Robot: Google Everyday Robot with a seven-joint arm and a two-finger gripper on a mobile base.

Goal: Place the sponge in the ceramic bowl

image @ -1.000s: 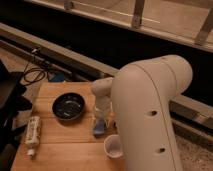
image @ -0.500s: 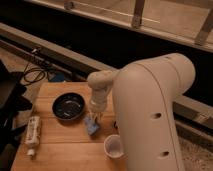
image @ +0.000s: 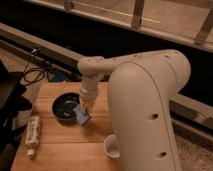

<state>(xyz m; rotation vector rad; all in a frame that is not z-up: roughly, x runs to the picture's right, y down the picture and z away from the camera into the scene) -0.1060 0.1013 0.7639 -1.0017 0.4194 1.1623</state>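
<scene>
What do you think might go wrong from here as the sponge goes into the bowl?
The gripper holds the sponge at the ceramic bowl's rim, not over its middle; released here, it might catch the rim and tumble onto the table. Lowering further could knock the rim and shift the bowl.

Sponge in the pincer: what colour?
Blue, clearest in the camera view; the sponge hangs in the pincer at the rim of the ceramic bowl.

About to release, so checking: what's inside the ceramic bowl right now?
The ceramic bowl looks empty where its dark inside shows. The sponge, held by the gripper, covers the rim on the picture's right, so that part is hidden.
</scene>
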